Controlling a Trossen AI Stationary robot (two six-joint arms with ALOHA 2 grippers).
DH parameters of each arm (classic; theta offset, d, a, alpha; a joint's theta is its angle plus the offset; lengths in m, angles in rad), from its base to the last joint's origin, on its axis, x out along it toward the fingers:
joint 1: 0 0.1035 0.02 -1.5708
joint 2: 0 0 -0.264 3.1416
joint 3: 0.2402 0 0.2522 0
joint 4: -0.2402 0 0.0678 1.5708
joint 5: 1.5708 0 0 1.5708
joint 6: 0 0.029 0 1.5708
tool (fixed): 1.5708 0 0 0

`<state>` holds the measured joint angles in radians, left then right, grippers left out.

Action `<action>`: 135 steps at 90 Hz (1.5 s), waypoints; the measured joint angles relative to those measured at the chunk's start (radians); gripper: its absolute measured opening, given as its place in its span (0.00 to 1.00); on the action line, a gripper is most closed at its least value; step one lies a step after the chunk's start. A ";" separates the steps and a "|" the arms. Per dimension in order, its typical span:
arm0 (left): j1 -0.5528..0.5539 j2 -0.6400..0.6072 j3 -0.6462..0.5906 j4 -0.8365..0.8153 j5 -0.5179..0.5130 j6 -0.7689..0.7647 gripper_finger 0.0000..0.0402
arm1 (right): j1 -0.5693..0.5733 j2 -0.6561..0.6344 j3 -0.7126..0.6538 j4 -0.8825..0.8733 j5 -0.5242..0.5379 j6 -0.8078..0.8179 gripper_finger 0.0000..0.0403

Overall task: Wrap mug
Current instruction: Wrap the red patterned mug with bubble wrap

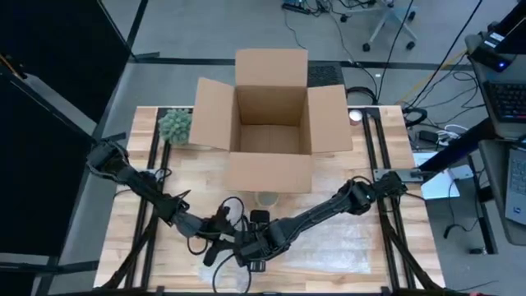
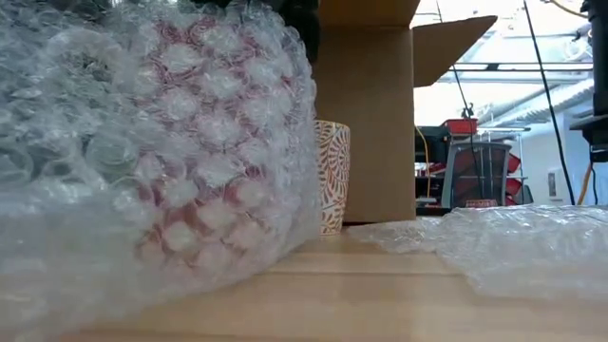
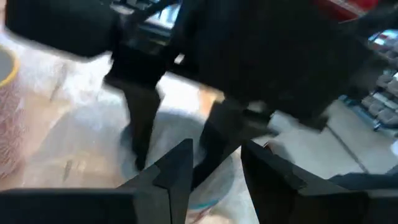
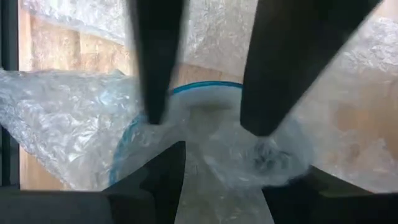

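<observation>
We met over the near middle of the tabletop, just in front of the open cardboard box. Our right gripper held its fingers spread over the blue-rimmed mug swathed in bubble wrap. Our left gripper sat beside it, fingers parted, gripping nothing. A patterned cup stood by the box
</observation>
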<state>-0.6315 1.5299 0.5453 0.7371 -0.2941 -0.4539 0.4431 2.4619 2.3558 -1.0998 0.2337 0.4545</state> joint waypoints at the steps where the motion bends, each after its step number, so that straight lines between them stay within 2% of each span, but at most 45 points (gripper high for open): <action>1: 0.000 0.000 0.000 0.000 -0.005 0.004 0.31 | 0.000 0.000 0.000 0.001 0.000 0.000 0.44; 14: 0.015 0.012 0.001 0.007 -0.089 0.064 0.31 | 0.000 0.000 0.000 0.007 0.000 -0.013 0.44; 42: 0.015 0.138 0.008 0.040 -0.086 0.022 0.31 | 0.000 -0.004 -0.001 0.004 -0.004 -0.030 0.44; 81: 0.016 0.147 0.005 0.062 -0.081 0.024 0.31 | 0.003 -0.107 -0.002 -0.066 -0.002 -0.050 0.44; 90: 0.016 0.148 0.005 0.062 -0.081 0.022 0.31 | 0.003 -0.125 -0.001 -0.107 0.003 -0.004 0.44; 104: 0.016 0.148 0.004 0.071 -0.079 0.022 0.31 | -0.009 -0.128 -0.001 -0.168 0.036 0.153 0.44; 117: 0.016 0.149 0.004 0.073 -0.077 0.021 0.31 | -0.020 -0.104 0.000 -0.111 0.101 0.221 0.44; 135: 0.016 0.149 0.004 0.074 -0.077 0.015 0.31 | -0.033 -0.016 0.001 -0.104 0.014 0.261 0.44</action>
<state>-0.6155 1.6791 0.5491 0.8115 -0.3714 -0.4389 0.4103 2.4458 2.3571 -1.2041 0.2478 0.7156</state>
